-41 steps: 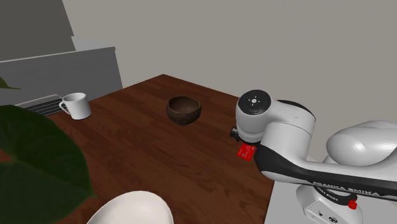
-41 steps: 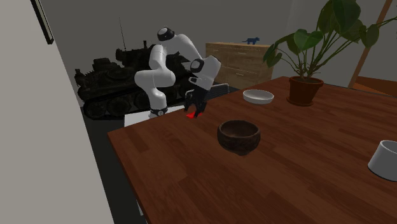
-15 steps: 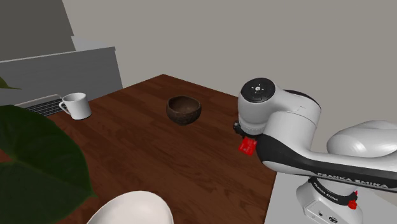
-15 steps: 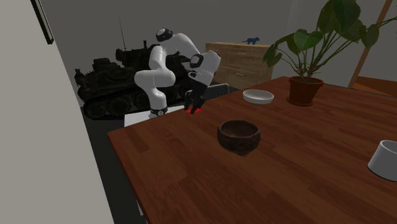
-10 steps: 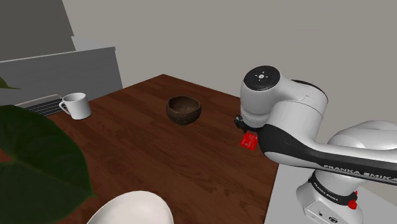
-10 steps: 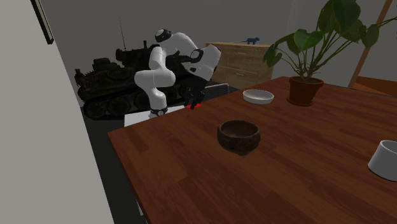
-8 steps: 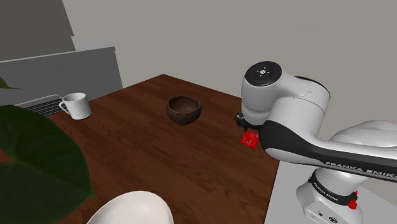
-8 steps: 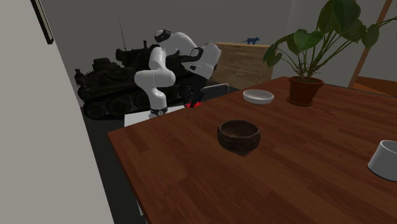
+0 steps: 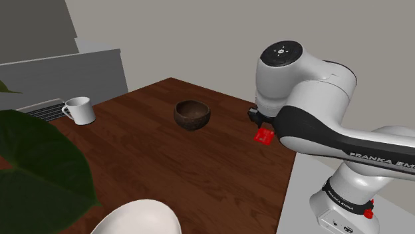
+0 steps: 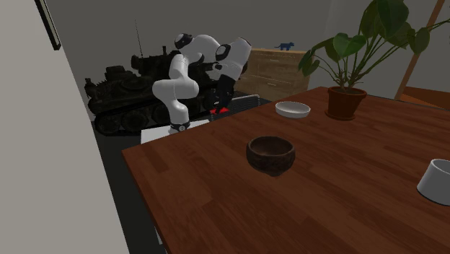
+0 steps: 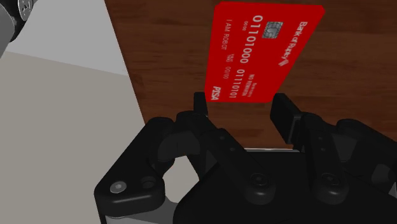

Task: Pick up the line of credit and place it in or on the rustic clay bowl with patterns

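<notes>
**Red card (image 11: 257, 54) pinched in the black claw (image 11: 242, 107).** The two fingers (image 11: 284, 116) appear to press on the card's opposite long edges near one short end. Most of its length therefore projects beyond the fingertips, with the printed face toward the wrist camera. In the shoulder view the card (image 9: 264, 135) hangs just under the claw (image 9: 257, 118), clear of the wooden table (image 9: 166, 173). The brown bowl (image 9: 192, 114) stands well apart from the claw, farther out over the table. Handling, as judged: the card is thin and light, stiff across its width, and smooth. An edge-to-edge pinch offers little contact, so the card may pivot or slip if swung briskly, and a harder squeeze could bow it. A hold near one end suits the task, since the free end can enter the bowl first. A pinch on the flat faces would be firmer, but is hard to obtain from a card lying on a tabletop.
</notes>
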Controlling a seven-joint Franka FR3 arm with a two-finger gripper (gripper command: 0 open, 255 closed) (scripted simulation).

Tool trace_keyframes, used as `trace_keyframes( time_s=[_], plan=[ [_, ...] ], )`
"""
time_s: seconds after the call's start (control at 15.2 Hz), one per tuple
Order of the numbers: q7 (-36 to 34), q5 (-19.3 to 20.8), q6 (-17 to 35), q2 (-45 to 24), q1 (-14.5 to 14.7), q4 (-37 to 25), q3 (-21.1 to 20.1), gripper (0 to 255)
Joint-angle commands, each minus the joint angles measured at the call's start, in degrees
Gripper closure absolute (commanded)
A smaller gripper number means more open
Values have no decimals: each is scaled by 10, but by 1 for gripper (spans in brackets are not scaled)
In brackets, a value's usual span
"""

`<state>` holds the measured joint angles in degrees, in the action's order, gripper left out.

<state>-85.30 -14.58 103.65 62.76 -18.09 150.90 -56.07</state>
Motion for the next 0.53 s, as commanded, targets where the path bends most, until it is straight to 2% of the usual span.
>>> trace_keyframes(
  time_s=[0.0,0.46],
  plan=[
    [5,7,-14,4,0,-10,11,255],
    [23,33,-56,7,-9,-51,46,255]
  ],
)
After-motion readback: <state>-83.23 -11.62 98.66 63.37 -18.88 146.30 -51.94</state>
